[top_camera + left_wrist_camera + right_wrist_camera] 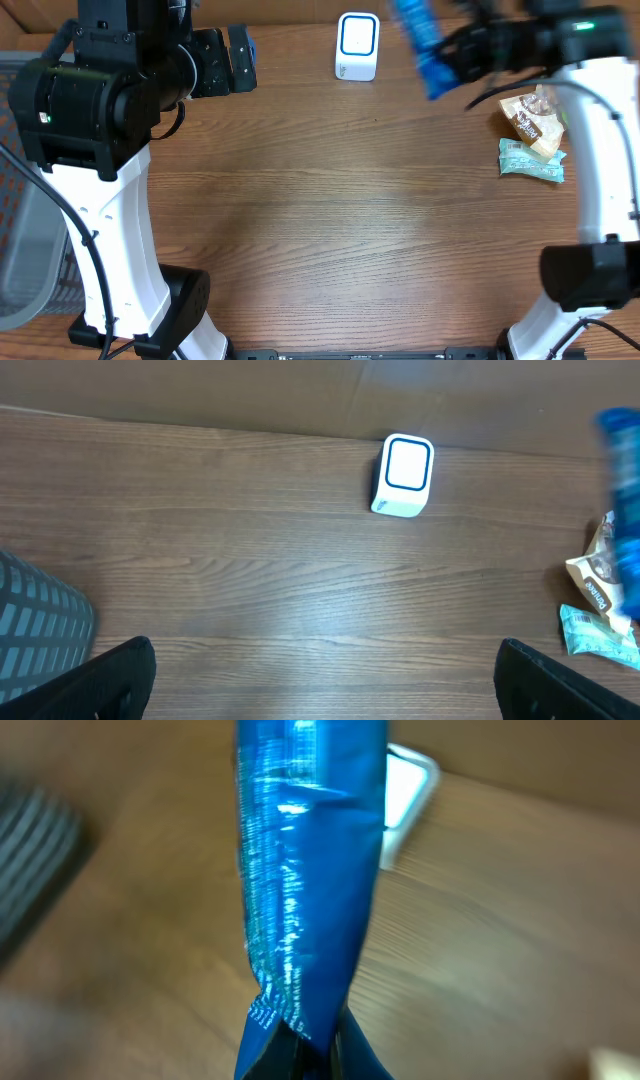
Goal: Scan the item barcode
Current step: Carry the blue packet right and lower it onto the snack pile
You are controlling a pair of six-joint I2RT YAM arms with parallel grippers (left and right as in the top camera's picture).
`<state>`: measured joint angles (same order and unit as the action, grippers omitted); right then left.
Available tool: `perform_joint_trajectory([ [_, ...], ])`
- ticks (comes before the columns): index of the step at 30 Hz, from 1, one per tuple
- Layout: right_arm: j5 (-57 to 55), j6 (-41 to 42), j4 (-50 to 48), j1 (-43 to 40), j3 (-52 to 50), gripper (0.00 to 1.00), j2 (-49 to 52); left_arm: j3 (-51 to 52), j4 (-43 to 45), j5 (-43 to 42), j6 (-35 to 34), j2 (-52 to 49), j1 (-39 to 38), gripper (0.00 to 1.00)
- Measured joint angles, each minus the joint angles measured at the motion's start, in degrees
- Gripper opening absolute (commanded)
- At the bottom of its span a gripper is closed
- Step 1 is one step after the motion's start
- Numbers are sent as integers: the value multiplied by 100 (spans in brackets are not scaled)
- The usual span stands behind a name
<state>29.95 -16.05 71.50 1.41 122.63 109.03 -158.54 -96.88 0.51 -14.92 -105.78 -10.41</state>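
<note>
left end effector (pixel 232 58) spread wide; right end effector (pixel 448 55) clamped tight.

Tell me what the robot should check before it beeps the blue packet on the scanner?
1. Right gripper shut on the blue packet: ok.
2. Scanner upright, nothing covering it: ok.
3. Packet lined up with the scanner: not ok, it hangs off to one side.
4. Barcode facing the scanner: cannot tell, the packet is blurred.
5. Left gripper open, empty, out of the way: ok.
6. Other snacks away from the scanner: ok.
</note>
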Motion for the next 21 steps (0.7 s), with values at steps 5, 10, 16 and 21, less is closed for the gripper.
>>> perform_joint_trajectory([
  [5,-474,1471,310,-1244,-9,4,212,0,0,0,0,0,0,100],
  [10,-1095,2205,125,-1932,-579,4,487,0,2,0,2,0,0,100],
  [16,-1381,2566,-656,-2208,-1731,44,831,0,0,0,0,0,0,99],
  [21,-1329,2817,-719,-2284,-1989,60,887,0,0,0,2,0,0,100],
])
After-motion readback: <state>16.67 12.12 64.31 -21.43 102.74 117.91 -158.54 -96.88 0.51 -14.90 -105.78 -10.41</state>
